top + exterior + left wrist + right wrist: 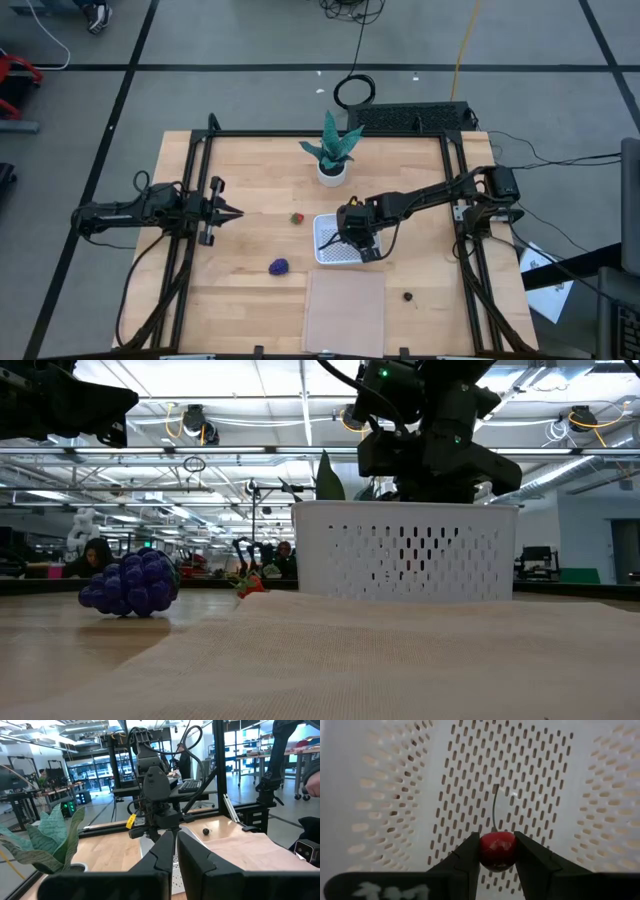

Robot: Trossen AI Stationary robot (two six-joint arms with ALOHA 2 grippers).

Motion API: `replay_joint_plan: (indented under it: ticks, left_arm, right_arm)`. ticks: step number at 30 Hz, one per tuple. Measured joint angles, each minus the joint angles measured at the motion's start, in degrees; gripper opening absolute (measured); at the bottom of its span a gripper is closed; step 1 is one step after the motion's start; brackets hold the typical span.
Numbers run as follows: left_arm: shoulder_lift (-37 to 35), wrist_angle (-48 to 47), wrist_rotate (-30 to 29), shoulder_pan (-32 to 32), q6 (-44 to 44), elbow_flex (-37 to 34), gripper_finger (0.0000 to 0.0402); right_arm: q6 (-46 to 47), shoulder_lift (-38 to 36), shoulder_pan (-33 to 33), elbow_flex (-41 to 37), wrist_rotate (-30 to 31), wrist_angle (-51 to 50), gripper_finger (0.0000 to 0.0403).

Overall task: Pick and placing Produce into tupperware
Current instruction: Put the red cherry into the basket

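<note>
The right gripper (497, 851) pinches a red cherry (497, 849) above the perforated white tupperware (326, 251), clear of its walls; the left gripper (232, 212), closed and empty, waits well apart.

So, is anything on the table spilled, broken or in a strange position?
Nothing stands out. The basket sits flat, the plant is upright, and the grapes, strawberry and dark fruit lie apart on the table. The right tool holds a cherry over the basket.

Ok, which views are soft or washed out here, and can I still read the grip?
Right wrist view: the tupperware floor is bright and slightly blurred, yet the right gripper shows sharply, shut on the red cherry. Low view: ceiling lights glare, arms are dark silhouettes, the grape cluster is clear. High view: even light, fruits tiny.
</note>
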Motion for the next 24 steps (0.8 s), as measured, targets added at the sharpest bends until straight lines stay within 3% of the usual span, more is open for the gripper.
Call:
replay_joint_plan:
  ticks: [24]
  left_arm:
    - [0.01, 0.01, -0.01, 0.01, -0.01, 0.01, 0.0028]
  right_arm:
    - [1.41, 0.0, 2.6, -0.02, 1.36, 2.45, 0.0096]
